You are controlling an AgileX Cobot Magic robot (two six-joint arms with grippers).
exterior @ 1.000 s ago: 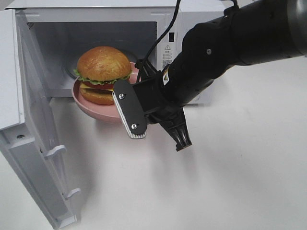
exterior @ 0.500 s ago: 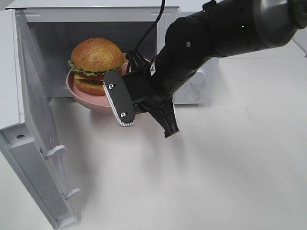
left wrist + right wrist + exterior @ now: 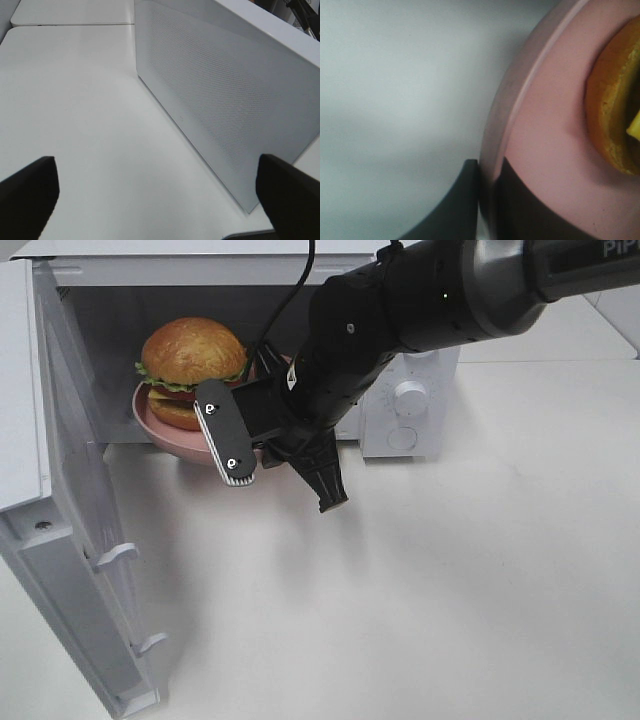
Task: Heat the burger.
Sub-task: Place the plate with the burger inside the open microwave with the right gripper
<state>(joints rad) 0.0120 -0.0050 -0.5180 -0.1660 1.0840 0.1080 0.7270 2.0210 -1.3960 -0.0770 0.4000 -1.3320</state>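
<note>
The burger (image 3: 190, 350), with a glossy golden bun, lettuce, tomato and patty, sits on a pink plate (image 3: 160, 435) at the mouth of the open microwave (image 3: 200, 270), partly inside the cavity. My right gripper (image 3: 262, 452) is shut on the plate's near right rim and holds it up. In the right wrist view the gripper (image 3: 487, 200) clamps the plate rim (image 3: 545, 140), with the bun's edge (image 3: 610, 115) beside it. My left gripper (image 3: 160, 197) is open and empty above the table, beside the microwave's open door. It does not show in the exterior view.
The microwave door (image 3: 70, 540) stands swung open at the left, reaching toward the front. The control panel with a dial (image 3: 408, 397) is right of the cavity, partly behind my right arm. The white table (image 3: 450, 590) spreads in front and to the right.
My right arm has carried the plate with the burger left and back, from in front of the opening to partly inside the microwave cavity.
</note>
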